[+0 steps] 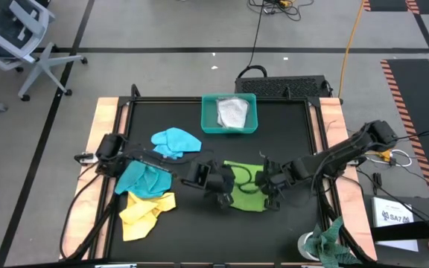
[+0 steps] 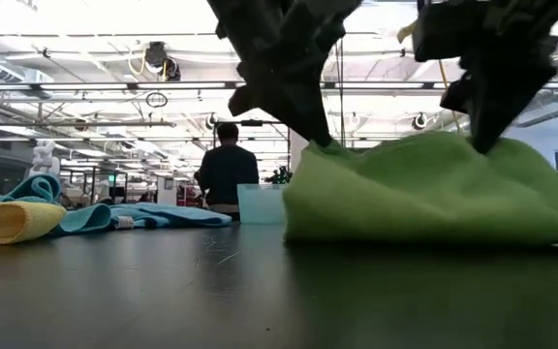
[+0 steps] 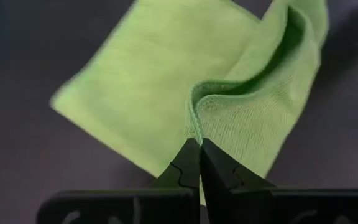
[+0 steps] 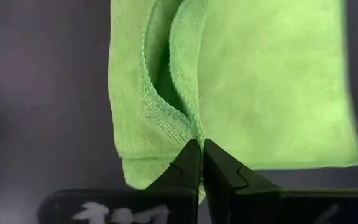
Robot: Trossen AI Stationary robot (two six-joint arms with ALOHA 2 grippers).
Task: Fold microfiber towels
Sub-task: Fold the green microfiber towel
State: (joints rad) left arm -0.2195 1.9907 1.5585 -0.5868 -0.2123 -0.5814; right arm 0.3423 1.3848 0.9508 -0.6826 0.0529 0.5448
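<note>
A lime green microfiber towel (image 1: pixel 246 187) lies doubled over in the middle of the black table, its underside on the tabletop (image 2: pixel 424 208). My left gripper (image 1: pixel 222 195) is shut on the towel's left side and my right gripper (image 1: pixel 272 195) on its right side. In the low view both come down onto the towel's top, the left (image 2: pixel 315 134) and the right (image 2: pixel 482 141). A light blue towel (image 1: pixel 176 141), a turquoise one (image 1: pixel 140 179) and a yellow one (image 1: pixel 146 212) lie crumpled at the left. My left gripper pinches a hemmed edge of the green towel (image 3: pixel 193 127) between its two fingertips, slanting down from the table's left. That edge is raised into a peak (image 2: pixel 320 147); the cloth below it rests on the table. My right gripper pinches the towel where two hemmed edges meet (image 4: pixel 194 130), between its fingertips, slanting down from the table's right. The pinched spot stands up as a peak (image 2: pixel 478 147), and the cloth sags slack between the two peaks.
A teal tray (image 1: pixel 208 119) with a pale grey cloth (image 1: pixel 233 113) stands at the far middle. A green-leaved plant in a white pot stands at the near right corner. Wooden rails (image 1: pixel 95 149) edge the table. A person (image 2: pixel 226 170) stands in the room beyond.
</note>
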